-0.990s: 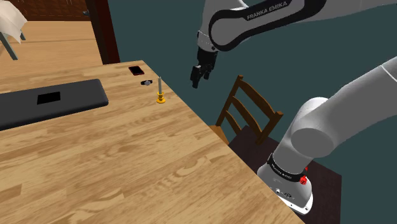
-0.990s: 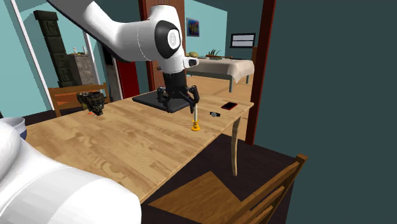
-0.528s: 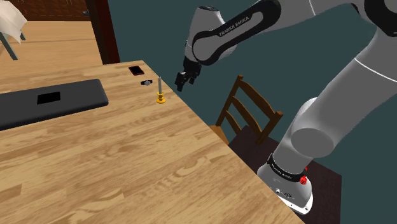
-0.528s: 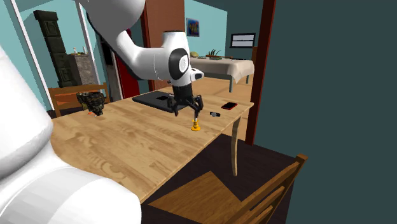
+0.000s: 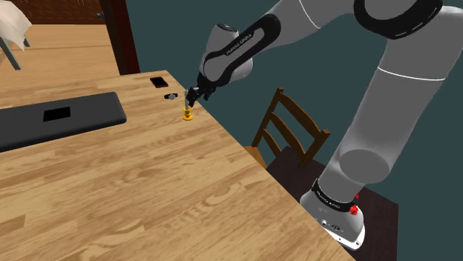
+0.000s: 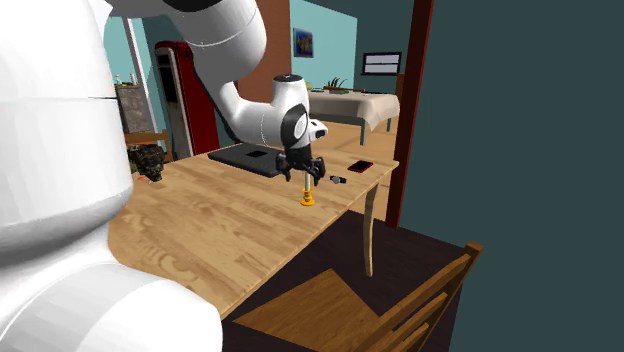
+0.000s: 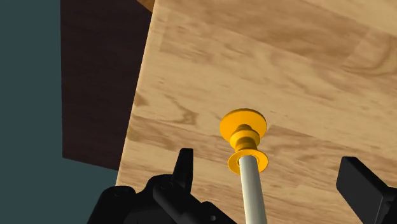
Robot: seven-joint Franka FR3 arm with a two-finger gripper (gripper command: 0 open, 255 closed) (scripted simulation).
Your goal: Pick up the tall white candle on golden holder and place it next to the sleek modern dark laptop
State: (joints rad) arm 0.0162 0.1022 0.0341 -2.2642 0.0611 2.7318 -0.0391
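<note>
**While the gripper (image 7: 270, 168) stands wide open, the candle (image 7: 250, 191) rises between its fingers**

You hold nothing yet: neither finger touches the stem. It stands upright near the edge of the table (image 5: 148, 193), its long axis running along the gripper's, so a straight squeeze should catch it. Your laptop (image 5: 59, 119) lies well apart, further in.

Candle (image 5: 186, 111) stands at the table (image 5: 148, 193) edge, well apart from the laptop (image 5: 89, 115).

We see a light wooden table (image 5: 148, 193), on it a flat dark laptop (image 5: 59, 119), a pale candle (image 5: 187, 113) upright in its golden holder near the edge, a red-rimmed phone (image 5: 158, 81), a small dark object (image 5: 171, 96) between them.
</note>
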